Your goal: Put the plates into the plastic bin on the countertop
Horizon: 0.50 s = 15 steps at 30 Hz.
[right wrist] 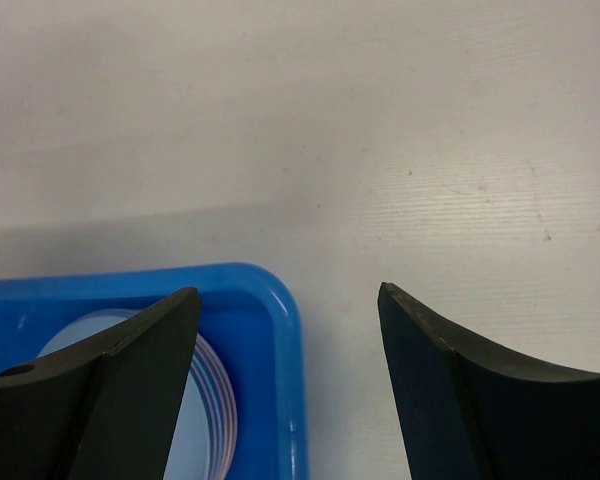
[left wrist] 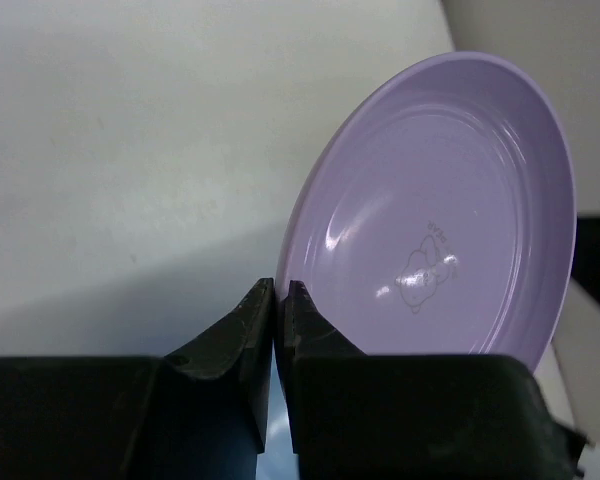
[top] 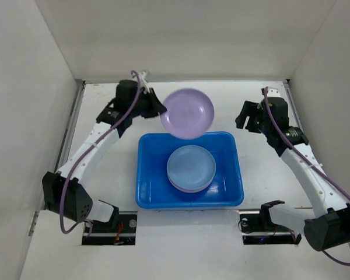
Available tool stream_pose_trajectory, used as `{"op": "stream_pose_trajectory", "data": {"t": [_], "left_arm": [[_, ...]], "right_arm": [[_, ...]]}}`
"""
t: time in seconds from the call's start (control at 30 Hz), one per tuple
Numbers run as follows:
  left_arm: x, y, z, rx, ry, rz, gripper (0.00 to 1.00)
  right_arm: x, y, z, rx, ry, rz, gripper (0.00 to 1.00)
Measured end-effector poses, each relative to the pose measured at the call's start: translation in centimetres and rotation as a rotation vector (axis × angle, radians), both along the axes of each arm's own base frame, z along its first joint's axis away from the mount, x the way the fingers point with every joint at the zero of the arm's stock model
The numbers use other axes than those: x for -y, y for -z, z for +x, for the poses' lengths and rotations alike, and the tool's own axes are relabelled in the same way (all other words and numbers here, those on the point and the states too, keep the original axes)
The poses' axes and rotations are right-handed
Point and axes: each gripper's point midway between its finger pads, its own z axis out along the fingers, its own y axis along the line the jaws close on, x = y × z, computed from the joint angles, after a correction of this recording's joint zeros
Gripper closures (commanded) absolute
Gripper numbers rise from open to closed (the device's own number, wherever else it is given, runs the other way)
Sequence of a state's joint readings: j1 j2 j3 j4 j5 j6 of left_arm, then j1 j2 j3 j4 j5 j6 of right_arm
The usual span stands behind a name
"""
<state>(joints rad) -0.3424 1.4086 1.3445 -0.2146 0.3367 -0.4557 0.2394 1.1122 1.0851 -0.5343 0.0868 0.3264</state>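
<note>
- Left gripper (left wrist: 278, 300) pinches lilac plate (top: 187, 112) by rim, tilted above bin (top: 221, 135) far wall
- Stacked plates (top: 191, 168) lie below, on the near side
- Right gripper (right wrist: 287, 292) spread, empty

No legible text anywhere.
The lilac plate (left wrist: 430, 210) carries a small embossed mark (left wrist: 425, 275) near its centre, w/ what may be tiny lettering just above it, too faint to read in the left wrist view.

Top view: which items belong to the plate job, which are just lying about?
Job: lilac plate, pinched by left gripper; plate stack; bin holding it.
Other: right gripper, open, empty, near bin corner; table. No loose clutter seen.
</note>
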Motion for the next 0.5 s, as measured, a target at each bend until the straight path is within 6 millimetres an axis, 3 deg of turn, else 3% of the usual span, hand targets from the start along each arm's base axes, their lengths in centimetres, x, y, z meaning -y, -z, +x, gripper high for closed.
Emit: {"op": "stream_pose_trajectory", "data": {"t": [0.13,0.23,0.37,0.5], "left_arm": [[2.7,6.6,-6.2,-0.158,0.135,0.110,0.98],[3.3,10.2,-10.0,-0.251,0.203,0.183,0.98],[3.1,12.1,-12.7,-0.296,0.237,0.236,0.98],[3.2,13.4,-14.0,-0.301,0.259,0.277,0.97]], "right_arm": [[0.0,-0.4,0.5,0.028,0.019,0.017,0.23],[-0.1,-0.7,0.8,0.045,0.025,0.027,0.23],[-0.1,-1.1,1.1,0.061,0.030,0.033,0.23],[-0.1,-1.1,1.1,0.064,0.034,0.032,0.23]]}}
